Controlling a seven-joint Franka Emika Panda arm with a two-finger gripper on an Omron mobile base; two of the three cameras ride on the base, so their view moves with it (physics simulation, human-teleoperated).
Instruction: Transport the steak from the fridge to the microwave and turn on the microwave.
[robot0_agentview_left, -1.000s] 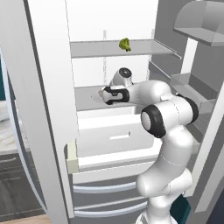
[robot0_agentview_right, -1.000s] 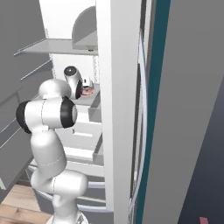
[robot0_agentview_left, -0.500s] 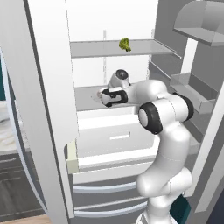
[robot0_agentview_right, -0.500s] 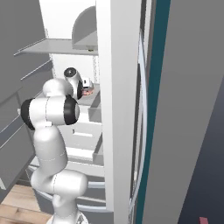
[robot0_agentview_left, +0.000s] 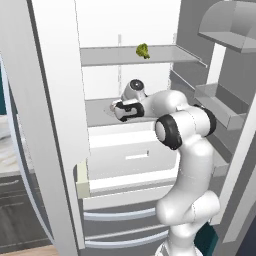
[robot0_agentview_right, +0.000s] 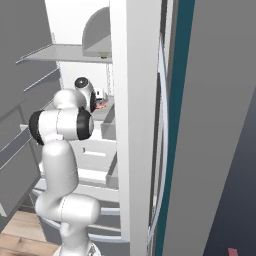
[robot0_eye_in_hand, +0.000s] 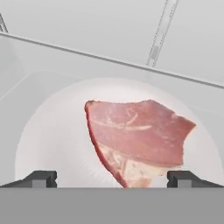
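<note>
The steak (robot0_eye_in_hand: 140, 135), a pink-red marbled slab, lies on a round white plate (robot0_eye_in_hand: 52, 131) on the middle shelf of the open fridge (robot0_agentview_left: 50, 100). My gripper (robot0_eye_in_hand: 113, 178) hovers just above it, open, with one dark fingertip on each side of the meat's near end and nothing held. From the left base view the hand reaches in over that shelf with the gripper (robot0_agentview_left: 116, 108) at its left end. A bit of the steak (robot0_agentview_right: 101, 105) shows past the hand in the right base view. The microwave is out of view.
A small green leafy vegetable (robot0_agentview_left: 143, 50) sits on the upper shelf. Below the steak's shelf is a white drawer (robot0_agentview_left: 130, 150). Door bins (robot0_agentview_left: 220, 107) stand at the right. The fridge's white side wall (robot0_agentview_right: 135, 125) lies close to the arm.
The arm has edged a little further in along the shelf toward the steak. The jaws have stayed open.
</note>
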